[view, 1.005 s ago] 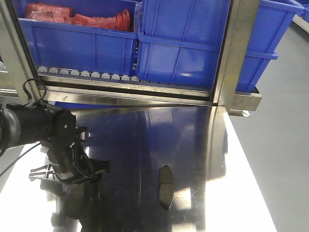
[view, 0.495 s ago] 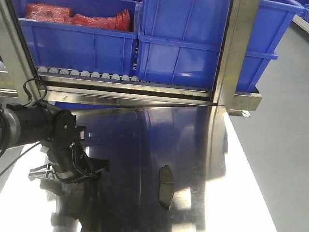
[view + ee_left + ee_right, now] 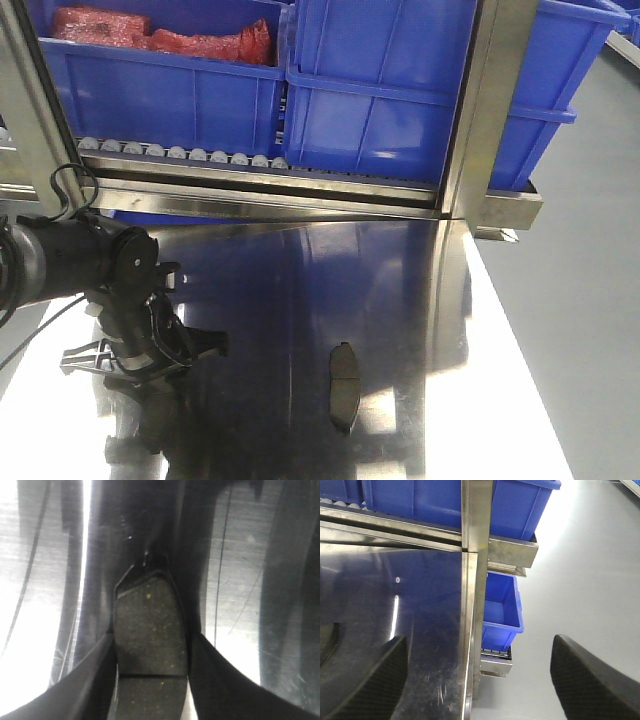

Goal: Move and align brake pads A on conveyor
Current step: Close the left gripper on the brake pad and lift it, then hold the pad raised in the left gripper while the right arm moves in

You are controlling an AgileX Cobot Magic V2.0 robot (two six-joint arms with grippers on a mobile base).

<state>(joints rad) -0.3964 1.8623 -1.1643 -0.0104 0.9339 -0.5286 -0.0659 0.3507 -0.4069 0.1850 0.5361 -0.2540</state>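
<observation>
One of the brake pads A [image 3: 149, 610] fills the left wrist view, dark speckled face up and groove across it. My left gripper [image 3: 151, 645] is shut on it, with a black finger [image 3: 90, 680] pressed against each long side, just over the shiny steel tabletop [image 3: 300, 290]. In the front view that gripper [image 3: 190, 350] is low at the left, and the held pad is hidden there. A second pad [image 3: 345, 375] lies alone on the steel, right of the left gripper. My right gripper [image 3: 480, 690] is open and holds nothing above the table's right edge [image 3: 470, 630]. The conveyor is behind the table.
Blue bins [image 3: 400, 90] sit on a rack behind the table, one holding red bags [image 3: 160, 40], above a row of small steel rollers [image 3: 180, 153]. A steel post [image 3: 480, 110] stands at the back right. A lower blue bin [image 3: 502, 612] and grey floor [image 3: 580, 570] lie beyond the right edge.
My left gripper has closed on the pad. The pad lying on the steel has not moved.
</observation>
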